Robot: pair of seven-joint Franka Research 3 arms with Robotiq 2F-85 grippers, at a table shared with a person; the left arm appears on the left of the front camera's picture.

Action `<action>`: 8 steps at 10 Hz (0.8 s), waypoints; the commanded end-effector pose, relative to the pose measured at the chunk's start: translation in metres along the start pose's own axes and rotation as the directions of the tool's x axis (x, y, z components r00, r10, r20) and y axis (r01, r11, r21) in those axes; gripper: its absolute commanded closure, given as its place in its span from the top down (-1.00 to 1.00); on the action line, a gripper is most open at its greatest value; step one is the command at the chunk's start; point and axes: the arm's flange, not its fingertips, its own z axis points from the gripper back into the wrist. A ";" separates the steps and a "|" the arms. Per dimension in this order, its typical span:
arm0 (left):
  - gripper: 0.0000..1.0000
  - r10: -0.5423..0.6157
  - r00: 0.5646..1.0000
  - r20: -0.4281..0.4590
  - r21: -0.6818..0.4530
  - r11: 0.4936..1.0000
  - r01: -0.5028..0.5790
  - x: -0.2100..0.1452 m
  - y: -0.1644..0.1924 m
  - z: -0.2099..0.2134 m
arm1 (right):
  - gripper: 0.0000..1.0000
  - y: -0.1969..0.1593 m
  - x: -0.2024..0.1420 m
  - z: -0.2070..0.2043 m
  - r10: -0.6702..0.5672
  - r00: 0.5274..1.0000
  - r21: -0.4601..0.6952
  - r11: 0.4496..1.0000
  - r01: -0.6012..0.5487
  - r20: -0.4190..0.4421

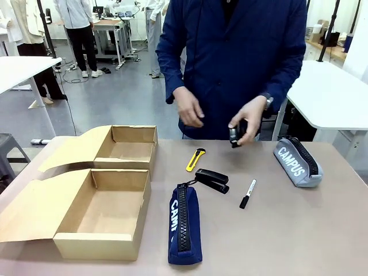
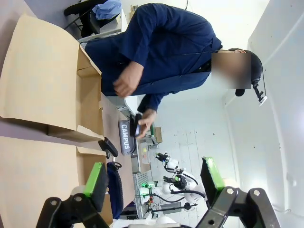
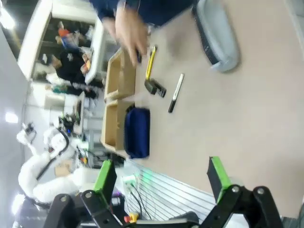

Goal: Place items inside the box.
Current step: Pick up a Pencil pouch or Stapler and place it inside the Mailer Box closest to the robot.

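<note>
The box (image 1: 103,214) lies open at the near left, its flap lid folded out. The navy pencil case (image 1: 184,224) lies right beside it, also seen from the right wrist (image 3: 137,131). Farther back are a black stapler (image 1: 211,179), a yellow utility knife (image 1: 195,159) and a black marker (image 1: 248,194). The person's hand holds a small dark object (image 1: 236,133) above the table. My left gripper (image 2: 154,178) is open in the air, the box's flap (image 2: 38,175) to its side. High over the table, my right gripper (image 3: 161,178) is open with nothing in it.
A smaller open cardboard box (image 1: 125,148) stands behind the box. A grey pencil case (image 1: 297,161) lies at the far right. The person stands at the far edge with both hands over the table. Bare tabletop (image 1: 287,230) stretches across the near right.
</note>
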 end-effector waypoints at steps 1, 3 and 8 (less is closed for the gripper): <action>1.00 -0.022 1.000 -0.002 -0.013 1.000 0.022 -0.001 -0.001 0.001 | 1.00 0.040 -0.021 -0.052 0.033 0.985 -0.081 0.996 -0.047 -0.172; 1.00 -0.022 1.000 -0.002 -0.013 1.000 0.022 -0.001 -0.001 0.001 | 1.00 0.056 -0.026 -0.056 0.064 0.984 -0.034 0.997 -0.070 -0.165; 1.00 -0.022 1.000 -0.002 -0.013 1.000 0.022 -0.001 -0.001 0.001 | 1.00 0.131 -0.072 -0.192 0.092 0.947 -0.153 0.978 -0.145 -0.309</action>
